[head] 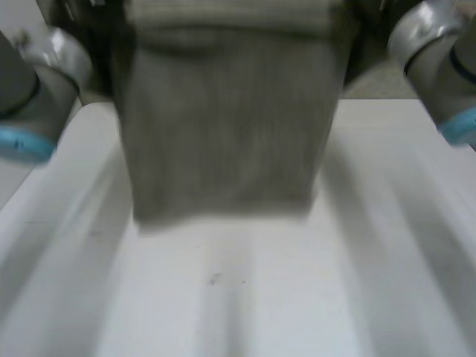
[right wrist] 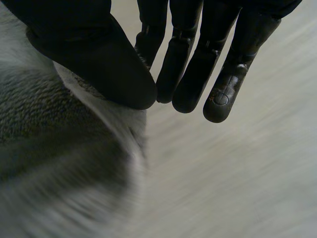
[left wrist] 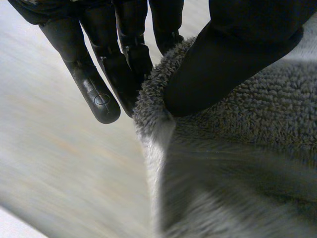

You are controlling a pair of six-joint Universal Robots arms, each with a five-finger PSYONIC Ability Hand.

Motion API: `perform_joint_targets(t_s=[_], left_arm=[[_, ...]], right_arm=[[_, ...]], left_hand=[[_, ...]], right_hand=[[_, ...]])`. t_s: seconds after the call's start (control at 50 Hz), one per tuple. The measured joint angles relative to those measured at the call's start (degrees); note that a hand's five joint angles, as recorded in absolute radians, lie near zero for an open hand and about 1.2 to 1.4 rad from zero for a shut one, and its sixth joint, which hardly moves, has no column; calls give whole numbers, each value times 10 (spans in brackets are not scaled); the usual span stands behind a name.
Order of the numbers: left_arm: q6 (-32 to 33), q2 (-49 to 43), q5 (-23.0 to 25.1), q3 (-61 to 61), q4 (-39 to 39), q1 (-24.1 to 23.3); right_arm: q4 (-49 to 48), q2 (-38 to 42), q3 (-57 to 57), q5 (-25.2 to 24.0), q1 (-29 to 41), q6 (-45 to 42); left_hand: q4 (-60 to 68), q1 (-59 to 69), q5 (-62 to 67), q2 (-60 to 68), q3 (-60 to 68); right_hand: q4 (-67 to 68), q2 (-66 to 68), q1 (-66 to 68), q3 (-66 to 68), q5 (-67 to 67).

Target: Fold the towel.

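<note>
Currently the grey towel (head: 223, 134) hangs as a wide sheet between the two arms, up close to the head camera, with its straight lower edge over the middle of the white table (head: 245, 312); whether that edge touches the table I cannot tell. The left arm (head: 37, 89) stands at one side of the cloth and the right arm (head: 439, 67) at the other. In the left wrist view the left hand (left wrist: 233, 54) grasps the towel at its fluffy edge: the thumb presses the pile from one side, and the fingers (left wrist: 99, 99) run straight down just beside and behind that edge. In the right wrist view the right hand (right wrist: 94, 54) pinches the cloth's edge under its thumb, against the nearest of its straight fingers (right wrist: 223, 94), while the rest of the towel falls away below the palm
</note>
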Motion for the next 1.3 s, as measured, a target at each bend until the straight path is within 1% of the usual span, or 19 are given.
perform_joint_targets(t_s=[0.02, 0.06, 0.12, 0.18, 0.22, 0.34, 0.44, 0.48, 0.62, 0.68, 0.72, 0.74, 0.8, 0.84, 0.86, 0.88, 1.02, 1.16, 1.3], left_arm=[[0, 0, 0, 0, 0, 0], [-48, 8, -16, 49, 103, -3], [-90, 21, -29, 53, 172, -4], [-126, 39, -37, 22, 214, -3], [-137, 47, -39, -4, 221, -2], [-145, 59, -32, -140, 199, 1], [-141, 53, -11, -254, 190, 1], [-139, 44, 3, -299, 190, 1], [-114, -6, 39, -399, 188, 0], [-85, -16, 43, -421, 181, -1], [-64, -19, 44, -435, 174, -2], [-40, -17, 45, -446, 164, -3], [-12, -10, 44, -457, 146, -3], [10, 3, 43, -464, 120, -3], [10, 3, 43, -464, 120, -3], [20, 13, 43, -467, 97, -3], [25, 38, 43, -474, 45, 0], [16, 46, 43, -481, 36, 14], [-29, 61, 42, -486, 32, 43]], right_arm=[[0, 0, 0, 0, 0, 0], [-140, -30, 22, 9, 3, 2], [-212, -53, 56, 9, 3, 3], [-240, -71, 94, 6, 2, 7], [-234, -77, 115, 3, 1, 11], [-155, -81, 183, -30, -5, 31], [-108, -73, 228, -61, -7, 38], [-83, -57, 259, -78, -9, 39], [-12, 14, 308, -93, -10, 31], [31, 37, 312, -93, -11, 25], [58, 49, 313, -92, -12, 22], [81, 53, 314, -92, -15, 20], [104, 50, 319, -91, -22, 21], [117, 34, 328, -91, -31, 25], [117, 34, 328, -91, -31, 25], [121, 18, 338, -91, -39, 30], [121, -24, 370, -94, -66, 49], [118, -31, 396, -99, -91, 58], [109, -25, 420, -105, -115, 74]], left_hand=[[0, 0, 0, 0, 0], [0, 0, 0, 0, 0], [0, 0, 0, 0, 0], [0, 0, 1, 0, 0], [0, 0, 1, 0, 0], [0, 0, 1, 0, 0], [0, 0, 1, 1, 0], [0, 0, 1, 1, 0], [-12, 0, -2, -8, -9], [-23, -2, -13, -19, -20], [-80, -58, -74, -78, -79], [-150, -134, -143, -152, -153], [-185, -158, -178, -182, -182], [-295, -273, -288, -295, -292], [-295, -273, -288, -295, -292], [-368, -351, -362, -372, -373], [-475, -449, -468, -471, -472], [-512, -486, -505, -509, -510], [-521, -493, -516, -517, -518]], right_hand=[[0, 0, 0, 0, 0], [0, 2, 0, 0, 1], [0, 2, 0, 0, 3], [0, 2, 0, 0, 3], [0, 2, 0, 0, 3], [0, 2, 0, 0, 3], [1, 2, 0, 0, 3], [1, 2, 0, 0, 3], [1, 2, 0, 0, 3], [1, 2, 0, 0, 3], [1, 2, 0, 0, 3], [1, 2, 0, 0, 3], [1, 2, 0, 0, 3], [1, 2, 0, 0, 3], [1, 2, 0, 0, 3], [1, 2, 0, 0, 3], [1, 2, 0, 0, 3], [1, 2, 0, 0, 3], [1, 2, 0, 0, 3]])
